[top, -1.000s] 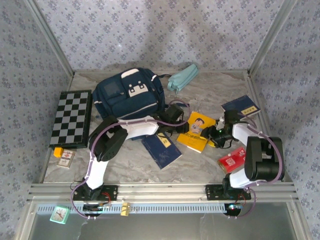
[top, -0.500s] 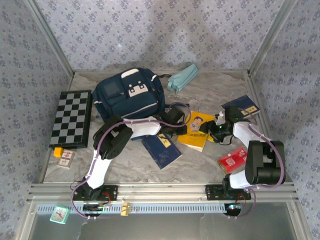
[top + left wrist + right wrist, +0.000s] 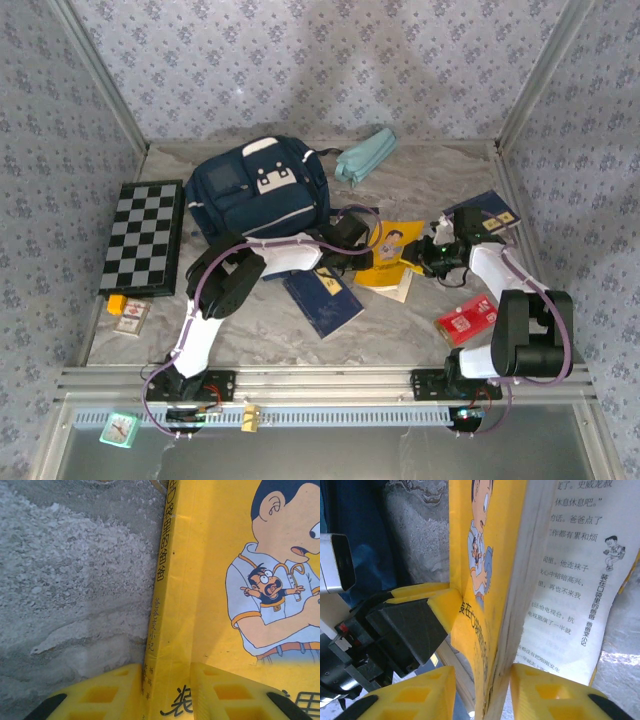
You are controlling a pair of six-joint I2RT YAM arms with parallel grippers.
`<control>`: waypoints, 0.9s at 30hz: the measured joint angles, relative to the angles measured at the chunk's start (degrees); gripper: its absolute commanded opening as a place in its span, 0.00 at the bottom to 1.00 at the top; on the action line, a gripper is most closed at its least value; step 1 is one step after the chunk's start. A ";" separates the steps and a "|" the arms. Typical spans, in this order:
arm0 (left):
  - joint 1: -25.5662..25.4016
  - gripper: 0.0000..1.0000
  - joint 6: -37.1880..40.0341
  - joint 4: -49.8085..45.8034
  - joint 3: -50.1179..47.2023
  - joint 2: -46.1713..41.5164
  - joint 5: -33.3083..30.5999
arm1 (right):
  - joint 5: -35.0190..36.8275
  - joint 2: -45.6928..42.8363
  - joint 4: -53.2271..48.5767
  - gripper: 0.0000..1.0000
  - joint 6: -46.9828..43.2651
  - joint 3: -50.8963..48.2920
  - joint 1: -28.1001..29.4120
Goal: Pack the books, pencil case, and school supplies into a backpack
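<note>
Yellow and thin, the cartoon paperback (image 3: pixel 392 255) sits mid-counter between the two arms, and both claws are clenched on it. The left claw (image 3: pixel 356 256) grips it from the left. In the left wrist view its yellow fingers (image 3: pixel 107 692) stand on either side of the spine, with the grey marbled counter (image 3: pixel 65 580) alongside. The right claw (image 3: pixel 427 262) pinches the book's right side. In the right wrist view its fingers (image 3: pixel 420 692) close on the front cover plus a block of pages, while a printed page (Chinese text, one small drawing) hangs open to the right. A yellow pad of the left claw presses the cover there too.

The navy backpack (image 3: pixel 258 190) lies towards the far left, just beyond the left claw. The teal pencil case (image 3: pixel 365 155) is at the backpack's right, close to the far wall. The near navy book (image 3: pixel 322 298) lies flat just left of the paperback, and the far navy book (image 3: pixel 485 212) lies by the right wall. The red packet (image 3: pixel 466 320) rests at the near right, beside the right arm. A checkered board (image 3: pixel 143 235) lies along the left edge.
</note>
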 measured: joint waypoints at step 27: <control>3.80 0.61 0.74 3.48 -13.64 -26.86 1.33 | -3.41 -9.40 -5.77 0.00 -2.29 3.34 -3.78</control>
